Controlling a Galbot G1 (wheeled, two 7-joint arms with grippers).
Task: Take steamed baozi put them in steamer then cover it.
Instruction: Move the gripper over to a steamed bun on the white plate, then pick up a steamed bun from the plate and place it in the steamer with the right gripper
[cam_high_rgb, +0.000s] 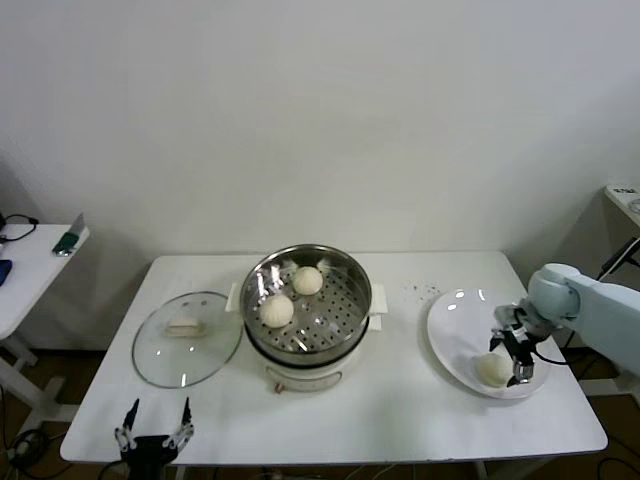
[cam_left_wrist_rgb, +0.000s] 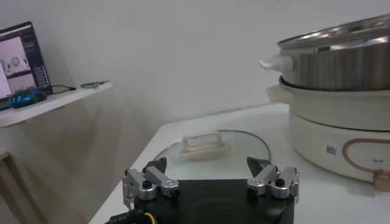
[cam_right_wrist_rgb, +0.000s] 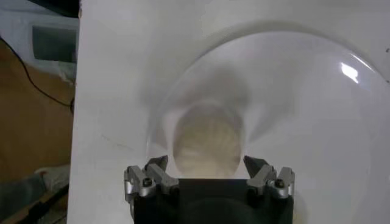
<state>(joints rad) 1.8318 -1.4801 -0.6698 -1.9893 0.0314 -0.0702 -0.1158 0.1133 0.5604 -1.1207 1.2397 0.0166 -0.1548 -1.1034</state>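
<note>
Your right hand (cam_high_rgb: 511, 357) hung over the white plate (cam_high_rgb: 455, 320) at the right of the desk (cam_high_rgb: 400, 420), fingers spread wide around one bun (cam_high_rgb: 491, 369) without gripping it. Two more buns (cam_high_rgb: 292, 296) sat inside the steamer (cam_high_rgb: 345, 345) at the middle of the desk, and the glass lid (cam_high_rgb: 187, 338) lay flat just left of it. Your left hand (cam_high_rgb: 154, 428) waited released and empty at the desk's near edge, before the lid
</note>
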